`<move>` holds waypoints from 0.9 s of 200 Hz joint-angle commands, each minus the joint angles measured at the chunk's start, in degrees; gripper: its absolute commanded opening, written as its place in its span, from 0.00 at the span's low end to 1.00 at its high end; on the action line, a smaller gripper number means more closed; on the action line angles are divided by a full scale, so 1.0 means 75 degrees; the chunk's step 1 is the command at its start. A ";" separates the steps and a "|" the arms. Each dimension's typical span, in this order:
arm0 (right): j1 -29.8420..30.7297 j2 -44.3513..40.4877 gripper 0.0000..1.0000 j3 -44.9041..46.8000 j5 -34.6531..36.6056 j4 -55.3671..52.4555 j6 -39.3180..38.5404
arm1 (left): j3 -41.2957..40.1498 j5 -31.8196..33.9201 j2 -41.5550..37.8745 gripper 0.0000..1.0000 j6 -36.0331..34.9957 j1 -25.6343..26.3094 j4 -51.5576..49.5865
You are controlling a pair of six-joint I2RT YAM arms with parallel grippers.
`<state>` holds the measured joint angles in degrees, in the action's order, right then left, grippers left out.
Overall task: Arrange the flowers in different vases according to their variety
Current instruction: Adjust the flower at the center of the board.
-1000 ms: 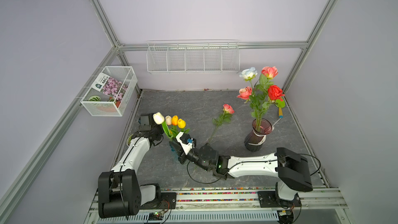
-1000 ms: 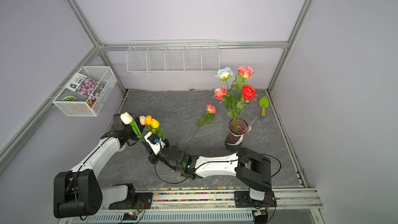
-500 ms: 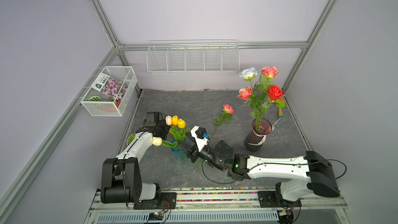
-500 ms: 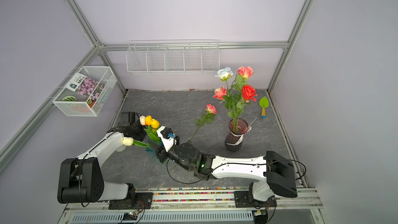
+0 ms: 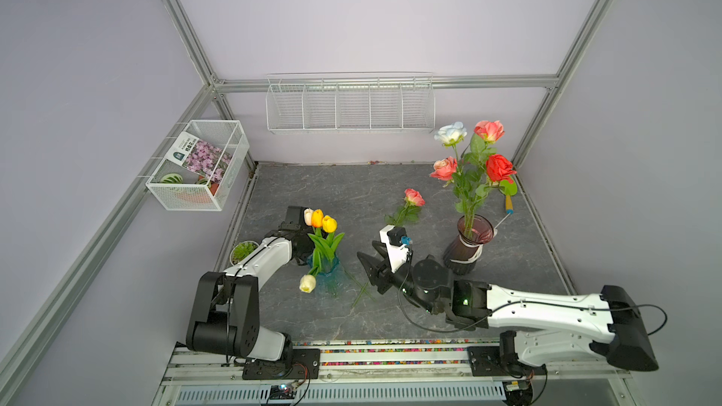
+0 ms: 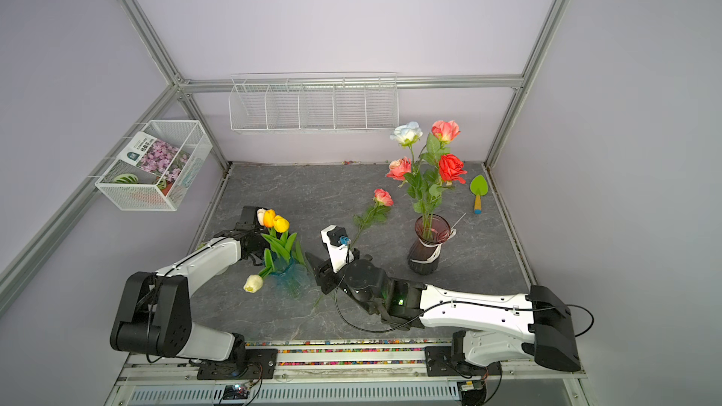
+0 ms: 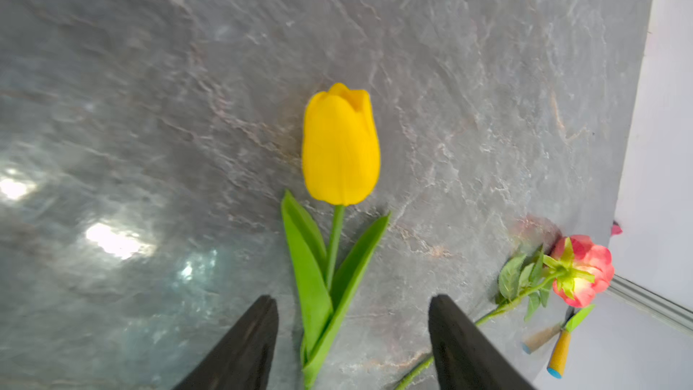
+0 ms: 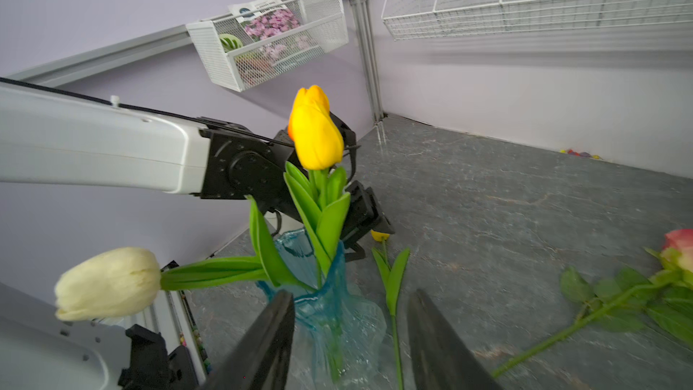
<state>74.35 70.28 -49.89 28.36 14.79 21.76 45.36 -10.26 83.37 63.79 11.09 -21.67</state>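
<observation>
Bright, even light fills both top views; shadows at lower centre are faint. In the left wrist view, white glare blurs the tabletop [image 7: 112, 241].

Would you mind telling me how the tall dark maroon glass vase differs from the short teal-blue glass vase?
The dark maroon glass vase is taller; the teal-blue glass vase is shorter. The maroon one holds roses; the teal one holds tulips. The maroon one has a white band around its neck; the teal one has none. Both are translucent and upright.
</observation>
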 commanded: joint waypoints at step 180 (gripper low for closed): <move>-0.1228 -0.0746 0.73 0.1071 -0.0194 -0.2487 0.2235 | 0.1565 -0.0419 0.2533 0.67 -0.0533 0.0827 0.1339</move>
<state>66.85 64.95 -43.09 28.86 -0.75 35.48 54.57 -11.03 98.74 63.24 16.21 -15.64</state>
